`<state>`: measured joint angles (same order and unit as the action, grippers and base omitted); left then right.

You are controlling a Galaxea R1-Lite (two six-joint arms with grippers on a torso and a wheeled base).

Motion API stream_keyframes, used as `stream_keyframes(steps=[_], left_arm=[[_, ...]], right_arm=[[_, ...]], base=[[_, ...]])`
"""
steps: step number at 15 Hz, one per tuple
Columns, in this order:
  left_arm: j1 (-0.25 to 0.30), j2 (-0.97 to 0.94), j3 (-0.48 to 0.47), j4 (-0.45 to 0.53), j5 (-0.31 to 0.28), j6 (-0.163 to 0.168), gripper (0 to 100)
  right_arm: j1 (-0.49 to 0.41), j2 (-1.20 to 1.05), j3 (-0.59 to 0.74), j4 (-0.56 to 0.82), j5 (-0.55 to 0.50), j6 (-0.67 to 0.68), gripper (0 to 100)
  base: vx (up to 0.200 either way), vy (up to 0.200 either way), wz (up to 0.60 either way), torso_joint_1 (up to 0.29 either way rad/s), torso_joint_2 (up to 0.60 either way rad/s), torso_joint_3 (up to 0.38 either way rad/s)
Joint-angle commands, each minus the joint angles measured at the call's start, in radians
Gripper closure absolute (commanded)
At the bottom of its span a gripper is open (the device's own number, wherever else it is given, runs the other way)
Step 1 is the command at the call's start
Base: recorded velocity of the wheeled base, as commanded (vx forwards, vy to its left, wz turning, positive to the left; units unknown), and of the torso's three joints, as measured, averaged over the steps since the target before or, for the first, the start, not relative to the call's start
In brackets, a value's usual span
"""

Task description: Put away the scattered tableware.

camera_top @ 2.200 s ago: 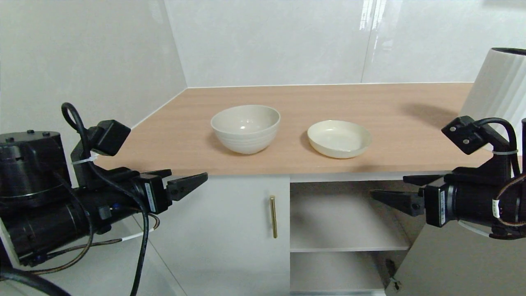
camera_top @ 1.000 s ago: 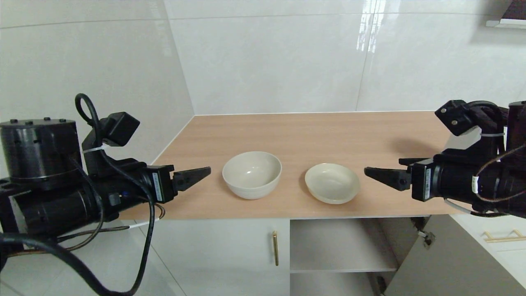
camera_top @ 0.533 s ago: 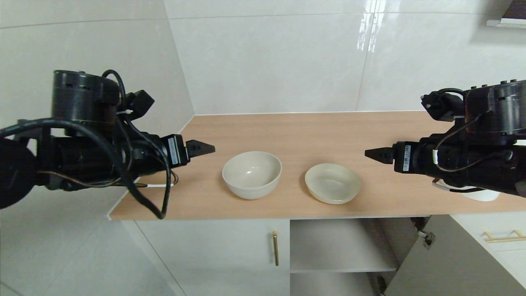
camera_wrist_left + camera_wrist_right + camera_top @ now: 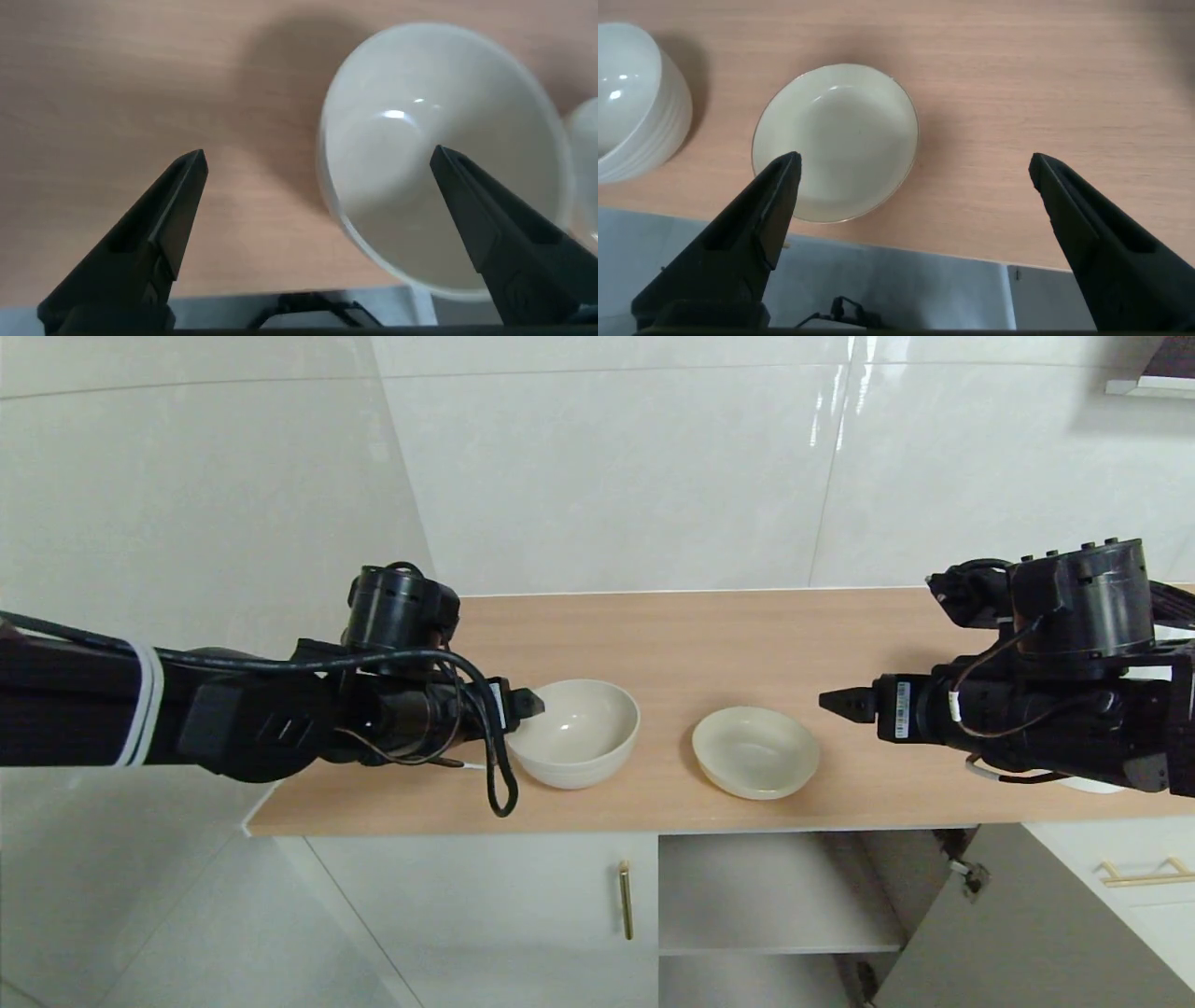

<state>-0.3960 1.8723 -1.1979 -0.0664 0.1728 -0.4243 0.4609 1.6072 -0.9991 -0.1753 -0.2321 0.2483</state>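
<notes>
Right, down in front and below the bowl (image 4: 572, 733), the cabinet (image 4: 523, 915) shows a brass handle (image 4: 622, 899) and, further right, an open compartment with a shelf (image 4: 775, 947). Up on the worktop (image 4: 709, 635), the bowl sits upright near the front edge with the shallow dish (image 4: 755, 751) just to its right, the two apart, and the left end effector (image 4: 530, 704) hovers at the bowl's left rim, fingers spread wide. Beyond the dish, on the side away from the bowl, the right end effector (image 4: 831, 701) hangs level with its fingers wide apart too, and behind the bowl rises the white tiled wall (image 4: 635, 476).
</notes>
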Motion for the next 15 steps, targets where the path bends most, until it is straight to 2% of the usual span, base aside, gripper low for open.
stream_keyframes(steps=[1, 4, 5, 12, 13, 15], left_arm=[[-0.003, 0.06, -0.017, 0.0, 0.001, -0.005, 0], [-0.004, 0.088, -0.032, 0.0, -0.001, -0.022, 0], [-0.004, 0.093, -0.035, 0.0, -0.001, -0.022, 100], [-0.012, 0.067, -0.034, 0.0, -0.001, -0.025, 100], [-0.015, 0.016, -0.025, 0.0, -0.001, -0.03, 100], [-0.021, -0.047, -0.012, 0.0, -0.004, -0.06, 100]], right_arm=[[0.002, 0.005, 0.001, -0.001, 0.0, 0.0, 0], [0.002, 0.003, 0.002, -0.003, 0.0, 0.0, 0], [0.002, 0.003, 0.002, -0.003, 0.0, 0.0, 0], [0.002, 0.039, -0.006, -0.001, 0.0, 0.0, 0], [0.002, 0.074, -0.022, 0.002, -0.001, 0.003, 0], [0.001, 0.115, -0.033, 0.004, -0.009, 0.011, 0]], base=[[0.0, 0.0, 0.0, 0.0, 0.0, 0.0], [0.0, 0.0, 0.0, 0.0, 0.0, 0.0], [0.0, 0.0, 0.0, 0.0, 0.0, 0.0], [0.0, 0.0, 0.0, 0.0, 0.0, 0.0], [0.0, 0.0, 0.0, 0.0, 0.0, 0.0], [0.0, 0.0, 0.0, 0.0, 0.0, 0.0]])
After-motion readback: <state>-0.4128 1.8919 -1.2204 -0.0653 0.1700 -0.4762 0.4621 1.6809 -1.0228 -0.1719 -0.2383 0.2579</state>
